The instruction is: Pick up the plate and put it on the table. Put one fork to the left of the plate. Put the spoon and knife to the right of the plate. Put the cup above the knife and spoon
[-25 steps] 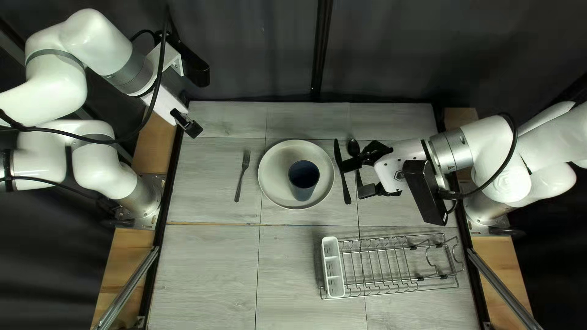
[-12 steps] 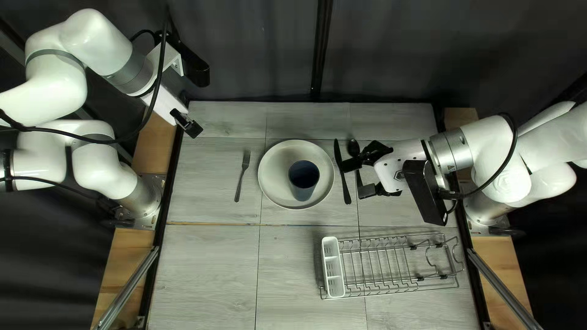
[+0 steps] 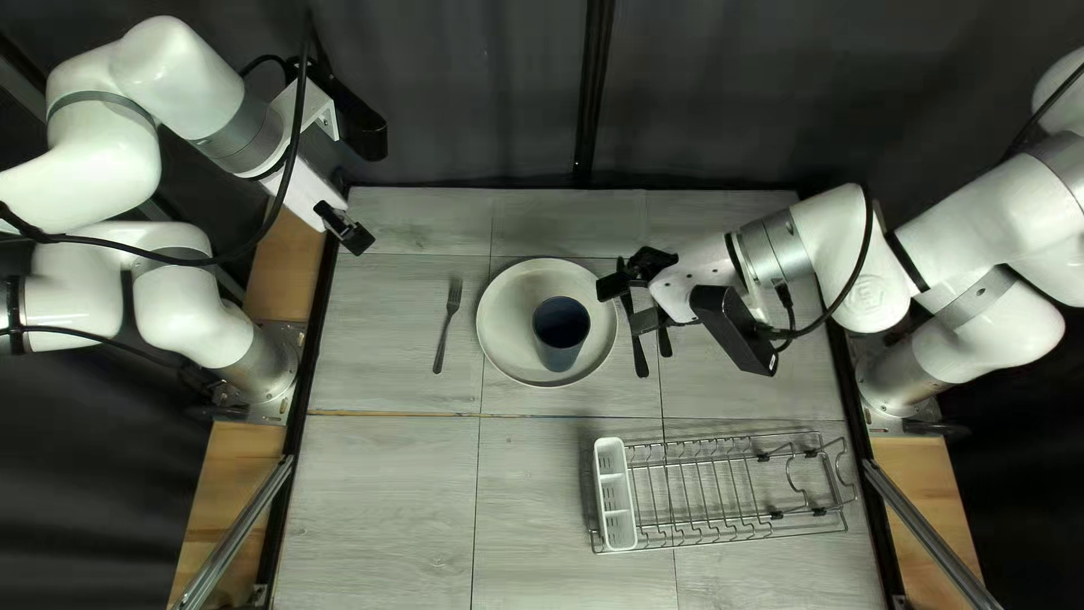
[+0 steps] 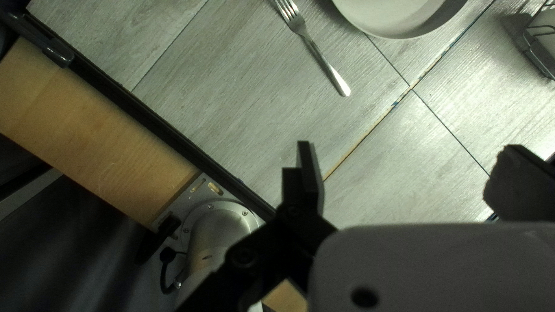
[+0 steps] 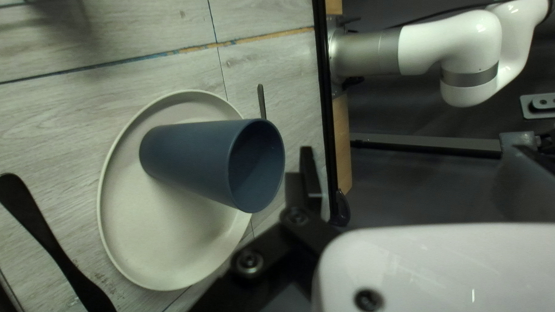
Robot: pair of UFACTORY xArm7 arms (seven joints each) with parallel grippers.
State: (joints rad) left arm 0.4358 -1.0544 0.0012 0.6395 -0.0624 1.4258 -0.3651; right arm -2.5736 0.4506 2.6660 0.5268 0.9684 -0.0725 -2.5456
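Note:
The pale plate (image 3: 514, 339) lies on the table with the blue cup (image 3: 561, 324) upright on it. A fork (image 3: 446, 328) lies left of the plate. Right of it are the dark knife (image 3: 640, 359) and spoon (image 3: 665, 342), partly covered by my right gripper (image 3: 628, 303). My left gripper (image 3: 348, 232) is raised by the table's far left corner. In the left wrist view my left gripper (image 4: 407, 147) is open and empty, the fork (image 4: 318, 55) ahead. In the right wrist view my right gripper (image 5: 410, 144) stands open and empty, beside the cup (image 5: 196, 159).
A wire dish rack (image 3: 723, 525) with a white cutlery holder (image 3: 615, 494) stands at the near right of the table. In the right wrist view, the table's black edge rail (image 5: 328, 115) and my left arm's base (image 5: 364, 55) lie beyond the plate.
My right gripper has shifted left, toward the plate and cup, and now hangs over the knife and spoon. My left arm, the cup and the plate have stayed put.

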